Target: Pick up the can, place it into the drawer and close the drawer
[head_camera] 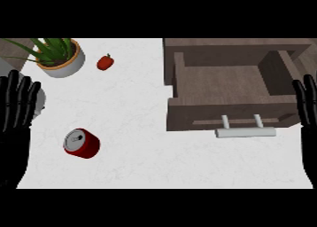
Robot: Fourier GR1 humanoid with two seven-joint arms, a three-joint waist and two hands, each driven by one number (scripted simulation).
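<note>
Red can (81, 143) is seen on its side on the white counter (135, 111), lower left, just beside the left hand (11, 119) — untouched. Drawer (226, 88) is pulled open at right, handle (246, 131) forward. Right hand (313, 119) is held at the right edge. Fingers of both are straight, slightly spread. Potted plant (59, 55) and strawberry (106, 62) are noted upper left.
</note>
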